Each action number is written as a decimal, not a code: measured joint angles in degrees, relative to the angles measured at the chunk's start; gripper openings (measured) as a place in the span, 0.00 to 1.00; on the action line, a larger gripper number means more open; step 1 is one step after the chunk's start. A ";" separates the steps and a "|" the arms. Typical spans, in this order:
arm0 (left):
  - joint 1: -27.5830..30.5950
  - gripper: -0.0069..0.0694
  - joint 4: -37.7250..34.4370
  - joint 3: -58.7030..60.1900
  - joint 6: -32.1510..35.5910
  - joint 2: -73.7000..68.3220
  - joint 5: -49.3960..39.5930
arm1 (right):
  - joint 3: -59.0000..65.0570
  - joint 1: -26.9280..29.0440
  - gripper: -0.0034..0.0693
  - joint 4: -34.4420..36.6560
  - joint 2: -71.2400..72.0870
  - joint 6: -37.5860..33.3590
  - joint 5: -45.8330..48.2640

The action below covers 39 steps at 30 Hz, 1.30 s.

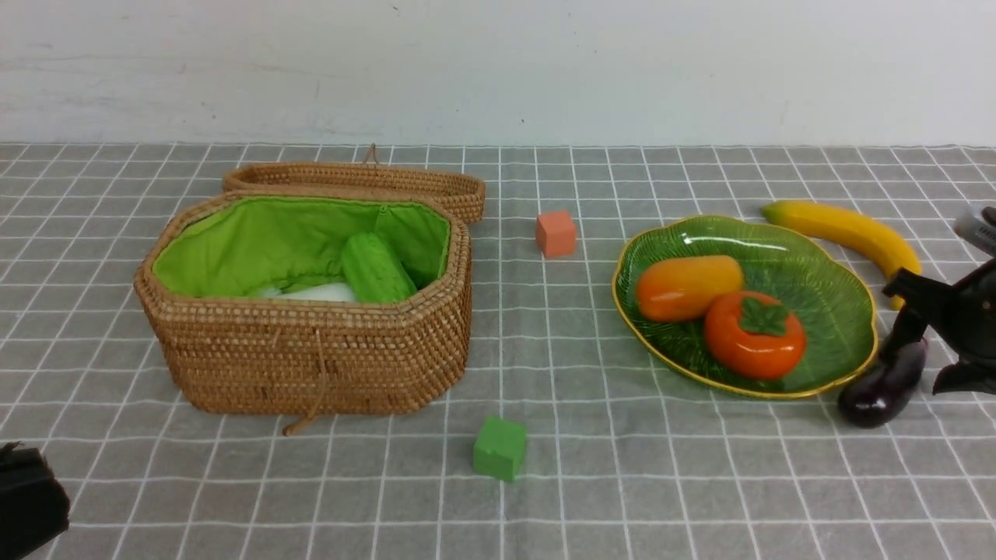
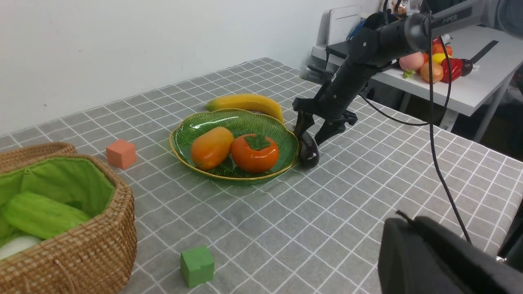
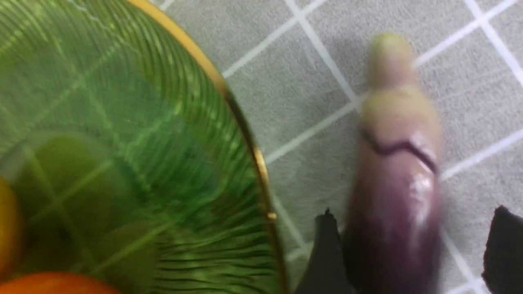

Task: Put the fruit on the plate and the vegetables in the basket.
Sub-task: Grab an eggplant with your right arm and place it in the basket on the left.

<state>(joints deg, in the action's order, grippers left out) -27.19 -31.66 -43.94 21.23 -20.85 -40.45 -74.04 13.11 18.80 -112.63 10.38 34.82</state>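
Observation:
The wicker basket [image 1: 311, 358] stands open at the left, with the green gourd [image 1: 377, 268] and the white radish [image 1: 319, 293] inside. Its lid [image 1: 358, 183] lies behind it. The green plate [image 1: 817, 257] at the right holds the mango [image 1: 689, 288] and the persimmon [image 1: 755, 334]. The banana [image 1: 844, 229] lies on the cloth behind the plate. The purple eggplant [image 1: 883, 385] lies by the plate's right rim. My right gripper [image 1: 930, 362] is open, its fingers on either side of the eggplant [image 3: 396, 196]. My left gripper [image 1: 27, 498] is shut and empty at the near left.
An orange cube [image 1: 555, 233] sits between basket and plate. A green cube [image 1: 499, 447] sits nearer the front. In the left wrist view a side table [image 2: 482, 81] with other toy fruit stands beyond the table's right edge.

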 joint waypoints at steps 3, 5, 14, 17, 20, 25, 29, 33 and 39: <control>0.00 0.07 -0.43 0.00 0.00 0.00 0.00 | -0.04 0.00 0.68 -0.24 -0.35 -1.64 0.82; 0.00 0.07 -0.48 0.00 0.00 0.00 0.00 | -0.04 0.00 0.64 -0.31 -0.41 -2.75 0.94; 0.00 0.07 -0.61 0.00 0.00 0.00 -1.36 | -1.09 0.00 0.47 -3.25 1.80 -8.34 11.86; 0.00 0.07 -0.38 0.00 0.00 -0.06 -4.09 | -3.00 -0.27 0.47 -5.77 6.27 -8.07 19.91; 0.00 0.07 0.88 0.00 0.00 -1.16 -6.89 | -5.11 -3.15 0.47 -6.19 13.60 -7.52 25.51; 0.00 0.07 5.37 0.00 -1.89 -4.92 -8.17 | -13.30 -17.06 0.47 0.69 20.26 -16.17 25.58; 0.00 0.07 12.90 0.06 -9.01 -6.29 -5.05 | -24.17 -32.06 0.47 11.97 15.73 -34.27 16.36; 0.00 0.07 18.06 0.06 -15.42 -6.29 -3.00 | -30.71 -39.81 0.47 18.52 9.36 -48.51 8.57; 0.00 0.07 24.23 0.06 -21.99 -6.29 -2.34 | -41.91 -49.55 0.47 31.10 -6.54 -73.86 -5.29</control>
<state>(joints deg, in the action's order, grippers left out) -27.19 -7.43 -43.89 -0.76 -27.15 -42.79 -115.95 -36.45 49.90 -119.17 -63.48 29.53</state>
